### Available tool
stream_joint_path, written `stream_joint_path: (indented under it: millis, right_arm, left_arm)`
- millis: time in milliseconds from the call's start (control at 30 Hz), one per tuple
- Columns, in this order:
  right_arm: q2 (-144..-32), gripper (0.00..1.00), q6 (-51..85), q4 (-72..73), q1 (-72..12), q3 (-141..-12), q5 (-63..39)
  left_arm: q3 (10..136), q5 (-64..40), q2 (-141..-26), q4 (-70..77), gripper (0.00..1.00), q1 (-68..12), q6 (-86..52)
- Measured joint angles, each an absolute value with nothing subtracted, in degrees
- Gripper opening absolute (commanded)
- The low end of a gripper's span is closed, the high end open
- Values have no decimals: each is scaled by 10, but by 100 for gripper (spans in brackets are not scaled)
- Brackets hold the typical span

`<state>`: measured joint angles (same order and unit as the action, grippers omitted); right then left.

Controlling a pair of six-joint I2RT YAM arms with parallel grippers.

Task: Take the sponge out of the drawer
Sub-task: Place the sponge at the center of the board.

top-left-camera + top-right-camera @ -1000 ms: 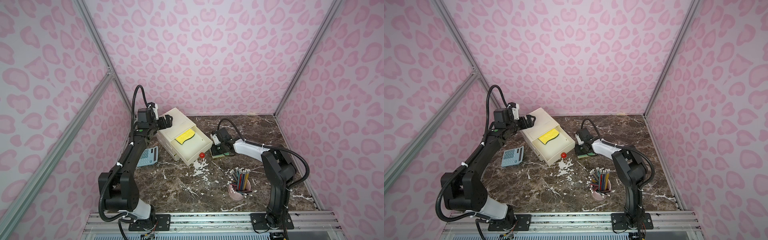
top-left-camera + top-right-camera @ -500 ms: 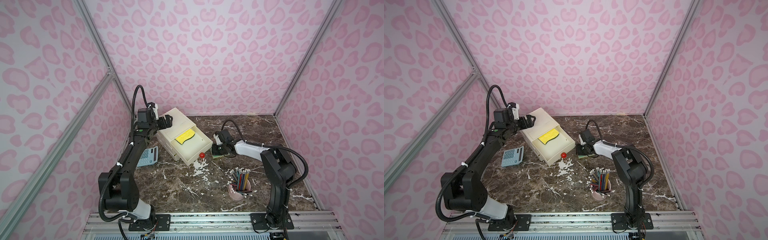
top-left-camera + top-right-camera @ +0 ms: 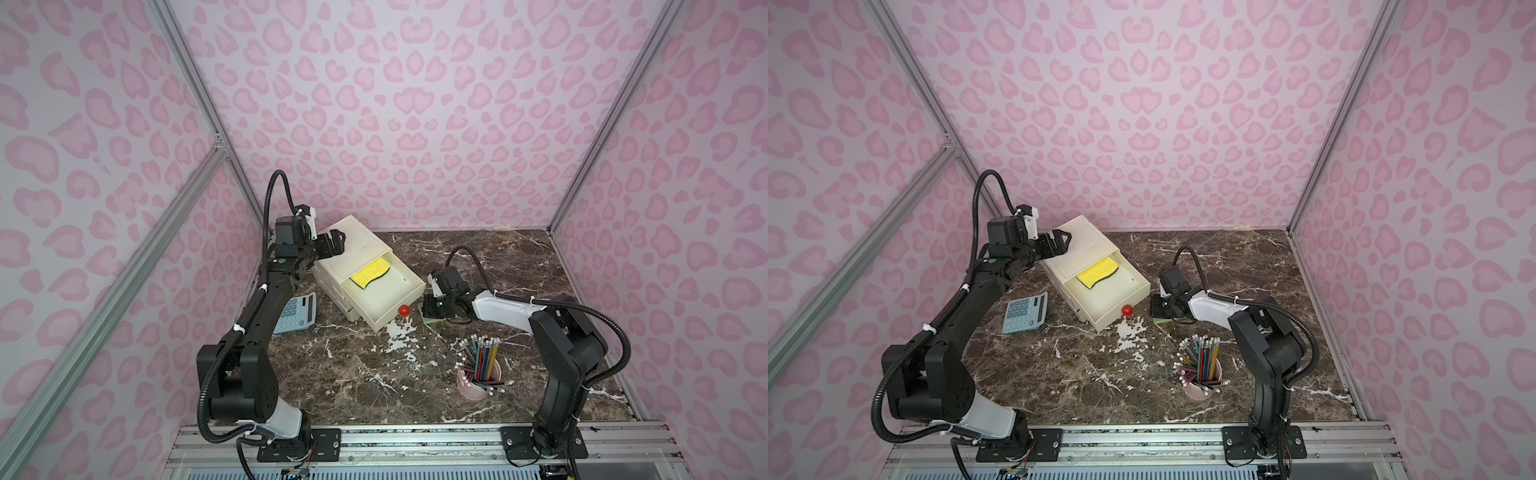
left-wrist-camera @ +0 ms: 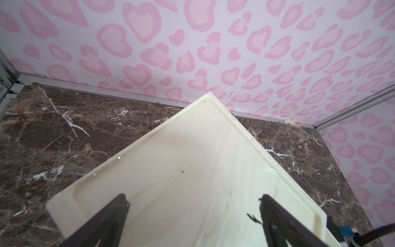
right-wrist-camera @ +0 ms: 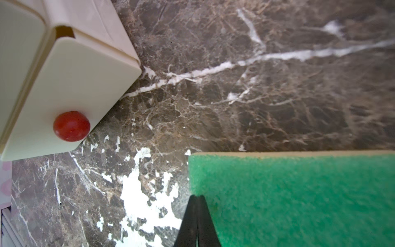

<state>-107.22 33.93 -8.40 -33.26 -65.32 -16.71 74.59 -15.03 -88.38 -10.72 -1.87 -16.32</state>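
Observation:
The sponge (image 3: 371, 274) (image 3: 1098, 274) is yellow with a dark green edge and lies in the back of the pulled-out top drawer (image 3: 390, 309) (image 3: 1115, 318) of a cream cabinet. The drawer front carries a red knob (image 3: 403, 310) (image 5: 71, 126). My left gripper (image 3: 334, 245) (image 3: 1061, 243) (image 4: 192, 197) hovers open over the cabinet's top (image 4: 192, 160), behind the sponge, holding nothing. My right gripper (image 3: 430, 309) (image 3: 1158, 309) (image 5: 196, 196) is shut and empty, low over the table to the right of the drawer front.
A second, green-topped sponge (image 5: 299, 198) (image 3: 432, 320) lies on the marble table under the right gripper's tips. A blue calculator (image 3: 296, 312) (image 3: 1025, 318) lies left of the cabinet. A pink cup of pencils (image 3: 478, 374) (image 3: 1202, 374) stands front right. Pink walls enclose the table.
The right gripper has shifted slightly near the green sponge. The left arm, the drawer and the yellow sponge have not moved.

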Motion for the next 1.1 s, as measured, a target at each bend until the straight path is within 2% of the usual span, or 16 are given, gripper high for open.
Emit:
stream_joint_path:
  millis: [100, 400, 567, 833, 1100]
  right_arm:
    - [-1093, 0, 344, -80, -331, -681, -164]
    - [-1120, 31, 342, -71, -330, -698, -167]
    - [-1104, 43, 333, -74, -330, -700, -164]
    - [-1069, 53, 314, -100, -329, -702, -122]
    - [-1034, 53, 284, -106, -289, -682, -92]
  left_arm:
    - [745, -150, -884, -106, 98, -19, -163]
    - [745, -150, -885, -104, 98, -19, -163]
    - [745, -150, -885, -104, 98, -19, -163]
    - [745, -150, -885, -104, 98, -19, -163]
    - [743, -150, -881, -106, 98, -18, -163]
